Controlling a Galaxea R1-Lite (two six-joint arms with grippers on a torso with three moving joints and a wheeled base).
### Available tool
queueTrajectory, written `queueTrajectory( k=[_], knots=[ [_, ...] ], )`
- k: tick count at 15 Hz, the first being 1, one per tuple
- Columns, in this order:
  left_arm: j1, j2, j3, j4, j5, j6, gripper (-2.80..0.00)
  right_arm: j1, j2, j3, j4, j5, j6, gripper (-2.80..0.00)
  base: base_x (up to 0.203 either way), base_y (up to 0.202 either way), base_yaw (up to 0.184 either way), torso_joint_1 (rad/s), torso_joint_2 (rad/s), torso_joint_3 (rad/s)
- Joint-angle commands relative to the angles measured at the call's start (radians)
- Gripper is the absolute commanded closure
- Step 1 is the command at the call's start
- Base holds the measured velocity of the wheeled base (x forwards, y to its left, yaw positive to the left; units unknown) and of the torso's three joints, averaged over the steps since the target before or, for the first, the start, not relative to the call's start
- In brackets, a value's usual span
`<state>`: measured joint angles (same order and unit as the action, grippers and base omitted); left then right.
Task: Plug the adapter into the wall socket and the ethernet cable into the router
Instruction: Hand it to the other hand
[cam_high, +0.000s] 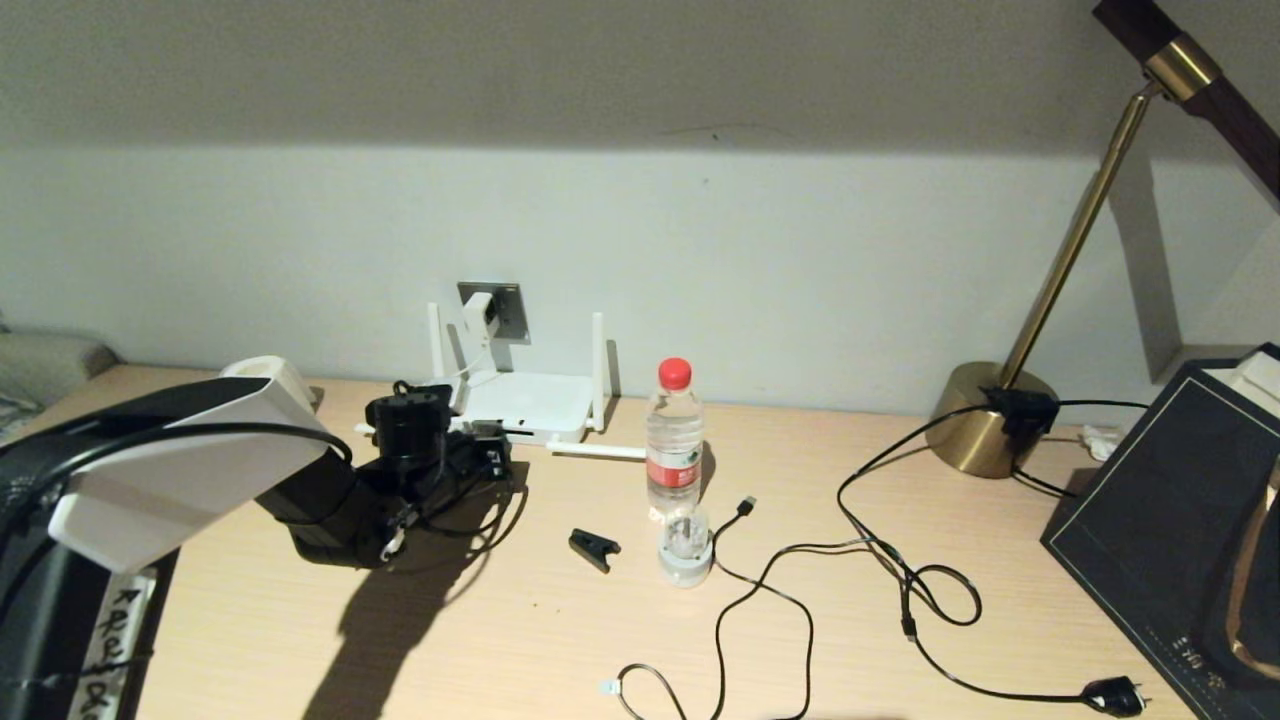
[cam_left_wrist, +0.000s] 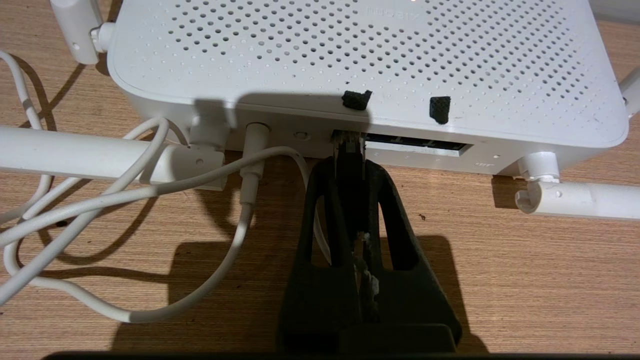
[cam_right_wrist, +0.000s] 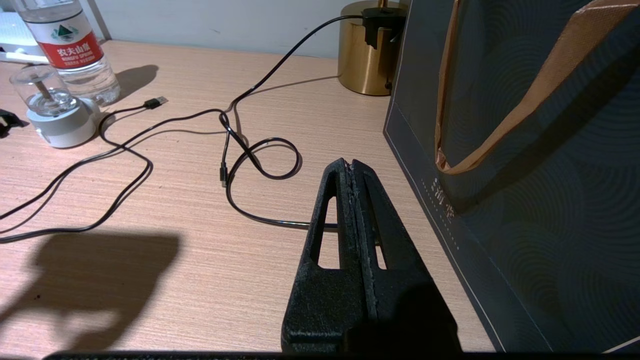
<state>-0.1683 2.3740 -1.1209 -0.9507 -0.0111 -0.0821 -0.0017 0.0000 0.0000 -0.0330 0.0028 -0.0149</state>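
The white adapter (cam_high: 480, 312) sits in the grey wall socket (cam_high: 508, 305), and its thin white cord (cam_left_wrist: 150, 187) runs down to the router's back. The white router (cam_high: 530, 400) lies flat under the socket, with its port row (cam_left_wrist: 420, 145) facing my left gripper (cam_left_wrist: 349, 159). That gripper (cam_high: 488, 458) is shut on the ethernet cable's connector (cam_left_wrist: 348, 146), whose clear tip is at the end port. The white ethernet cable (cam_high: 517, 500) loops beside that gripper. My right gripper (cam_right_wrist: 350, 164) is shut on nothing, hovering beside a dark bag, and is out of the head view.
A water bottle (cam_high: 673, 440), a small domed device (cam_high: 686, 552) and a black clip (cam_high: 594, 547) stand right of the router. A thin black USB cable (cam_high: 800, 565) and the lamp cord with its plug (cam_high: 1115, 695) sprawl mid-table. The brass lamp base (cam_high: 985, 420) and dark bag (cam_high: 1170, 520) are at the right.
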Motion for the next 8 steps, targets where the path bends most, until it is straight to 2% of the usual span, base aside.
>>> queueTrajectory(
  k=[1, 8],
  knots=[
    [0.001, -0.009, -0.015, 0.019, -0.001, -0.001, 0.00, 0.000, 0.001, 0.009, -0.001, 0.000, 0.000, 0.00, 0.000, 0.000, 0.000, 0.000, 0.00, 0.000],
    [0.003, -0.016, -0.048, 0.107, -0.001, -0.001, 0.00, 0.000, 0.001, 0.009, -0.001, 0.000, 0.000, 0.00, 0.000, 0.000, 0.000, 0.000, 0.00, 0.000]
  ],
)
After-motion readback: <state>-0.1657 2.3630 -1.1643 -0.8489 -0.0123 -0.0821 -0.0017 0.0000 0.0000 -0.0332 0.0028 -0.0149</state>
